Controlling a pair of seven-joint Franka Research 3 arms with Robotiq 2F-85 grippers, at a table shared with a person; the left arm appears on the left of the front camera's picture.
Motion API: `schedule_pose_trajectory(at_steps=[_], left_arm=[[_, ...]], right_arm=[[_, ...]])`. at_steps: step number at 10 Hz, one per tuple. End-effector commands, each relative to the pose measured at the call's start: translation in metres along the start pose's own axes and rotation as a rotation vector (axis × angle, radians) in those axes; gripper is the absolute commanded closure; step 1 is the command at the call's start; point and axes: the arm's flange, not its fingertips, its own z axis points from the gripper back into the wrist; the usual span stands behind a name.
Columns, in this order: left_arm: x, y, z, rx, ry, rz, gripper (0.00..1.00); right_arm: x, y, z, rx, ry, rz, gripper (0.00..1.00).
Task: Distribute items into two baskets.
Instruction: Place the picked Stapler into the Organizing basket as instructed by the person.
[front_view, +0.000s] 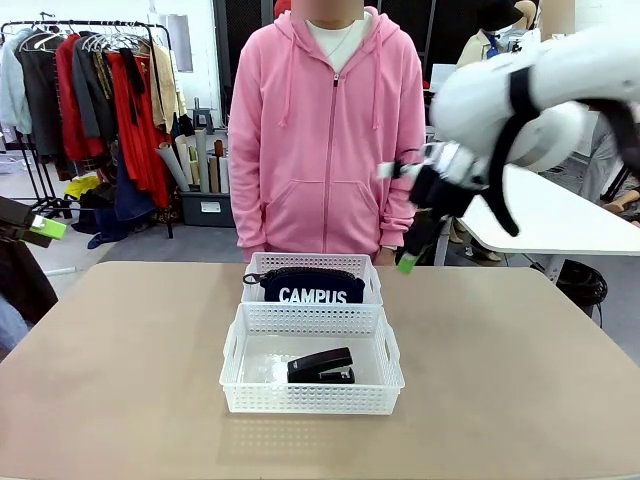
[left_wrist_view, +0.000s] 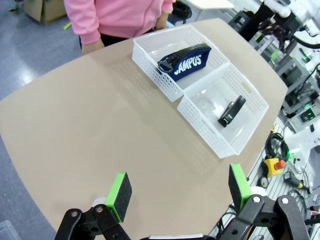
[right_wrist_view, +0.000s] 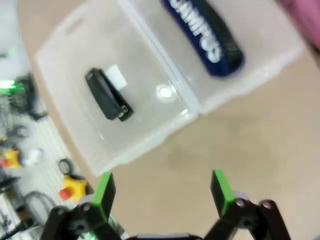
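The navy pouch (front_view: 312, 288) with white "CAMPUS" lettering lies in the smaller white basket (front_view: 262, 266) at the far side. A black stapler (front_view: 321, 367) lies in the larger basket (front_view: 232, 360) just in front of it. My right gripper (front_view: 404, 222) hangs blurred in the air, up and to the right of the baskets. In its wrist view the right gripper (right_wrist_view: 162, 192) is open and empty over bare table beside the baskets. My left gripper (left_wrist_view: 179, 192) is open and empty, well off from the pouch (left_wrist_view: 185, 61) and stapler (left_wrist_view: 231, 111). In the front view it (front_view: 35, 228) sits at the left edge.
A person in a pink hoodie (front_view: 325, 130) stands at the table's far edge behind the baskets. The tan tabletop (front_view: 120, 380) is bare on both sides of the baskets. A clothes rack (front_view: 100, 100) stands at the back left and a white table (front_view: 560, 220) at the right.
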Motion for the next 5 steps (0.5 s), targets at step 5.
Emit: schedule_pose_trajectory(at_steps=[5], left_arm=[[0.000, -0.001, 0.001, 0.001, -0.001, 0.001, 0.00]], right_arm=[[-0.162, -0.043, 0.083, 0.153, -0.340, -0.347, 0.00]])
